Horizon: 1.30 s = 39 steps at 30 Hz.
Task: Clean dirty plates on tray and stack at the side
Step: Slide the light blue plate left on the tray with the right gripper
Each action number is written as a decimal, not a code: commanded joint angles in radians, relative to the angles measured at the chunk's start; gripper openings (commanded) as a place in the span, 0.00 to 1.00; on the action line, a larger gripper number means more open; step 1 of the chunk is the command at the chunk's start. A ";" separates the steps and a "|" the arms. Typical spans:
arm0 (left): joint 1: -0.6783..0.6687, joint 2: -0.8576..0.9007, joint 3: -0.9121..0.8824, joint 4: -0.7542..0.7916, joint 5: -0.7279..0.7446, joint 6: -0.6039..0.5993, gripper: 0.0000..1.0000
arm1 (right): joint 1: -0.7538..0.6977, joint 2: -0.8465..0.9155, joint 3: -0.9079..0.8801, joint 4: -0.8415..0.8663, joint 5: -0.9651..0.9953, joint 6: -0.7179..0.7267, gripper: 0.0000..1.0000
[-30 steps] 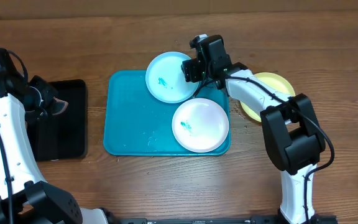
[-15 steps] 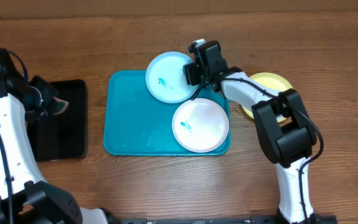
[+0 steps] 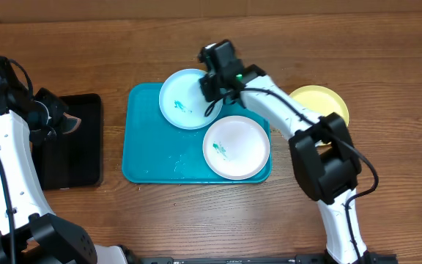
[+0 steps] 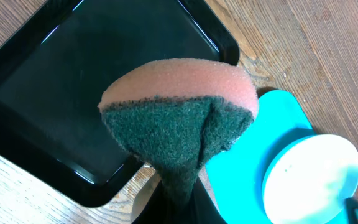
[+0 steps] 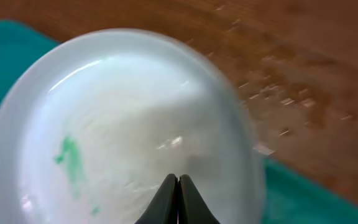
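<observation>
Both claws are clenching: right gripper (image 5: 178, 180) shut on nothing over the pale aqua round plastic plate (image 3: 184, 101), best held level, left gripper (image 3: 61, 123) grasping the pink-green foam sponge (image 4: 179, 106).

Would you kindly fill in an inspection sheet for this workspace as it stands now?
Surface: brown wooden table, with pale specks near the tray.
Job's things: large turquoise plastic tray holds a pale aqua round plastic plate, overhanging its far rim, and a white round plastic plate, both with teal smears. A yellow-green round plastic plate sits on the table to its right.
Clutter: black rectangular tray, left of the turquoise one.
Grippers: left gripper shut on a pink-and-green sponge. Right gripper shut on nothing over the aqua plate.
Cables: black cable along the left arm.
Surroundings: nothing seen.
</observation>
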 commanded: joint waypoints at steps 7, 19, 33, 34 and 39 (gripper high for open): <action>0.004 -0.002 -0.005 0.000 0.038 0.025 0.04 | 0.079 -0.020 0.036 -0.013 0.201 -0.068 0.23; 0.004 -0.002 -0.005 0.002 0.038 0.039 0.04 | -0.088 0.043 0.034 0.092 0.012 -0.221 0.39; 0.004 -0.002 -0.005 0.014 0.038 0.043 0.04 | -0.058 0.082 0.034 0.144 -0.007 -0.217 0.45; 0.004 -0.002 -0.005 0.014 0.038 0.042 0.04 | -0.058 0.085 0.034 0.140 -0.008 -0.216 0.46; 0.004 -0.002 -0.005 0.016 0.038 0.042 0.04 | -0.054 0.087 0.034 0.129 -0.043 -0.217 0.46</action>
